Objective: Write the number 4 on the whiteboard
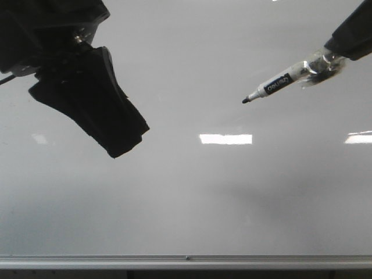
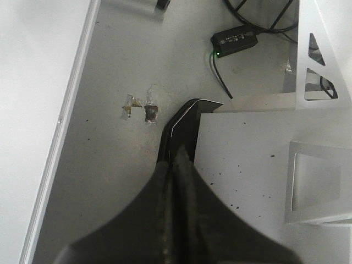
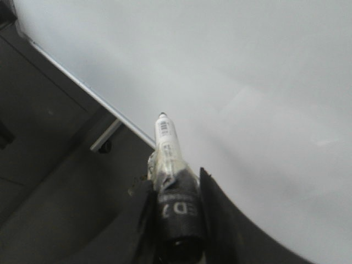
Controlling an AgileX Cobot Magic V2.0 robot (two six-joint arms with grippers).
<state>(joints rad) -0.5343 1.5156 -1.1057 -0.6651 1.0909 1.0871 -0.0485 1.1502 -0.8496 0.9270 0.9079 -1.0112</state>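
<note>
Your right gripper [image 3: 175,212] clamps the marker [image 1: 278,84], tip over the bare whiteboard [image 1: 186,197]; your left gripper [image 2: 177,165] is closed, empty.

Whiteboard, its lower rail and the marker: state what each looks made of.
Whiteboard: smooth glossy coated panel, judging by sharp light reflections. Rail: brushed metal, probably aluminium, dull silver sheen. Marker: white plastic barrel with dark label, clear tape wrapped near the right gripper.
</note>
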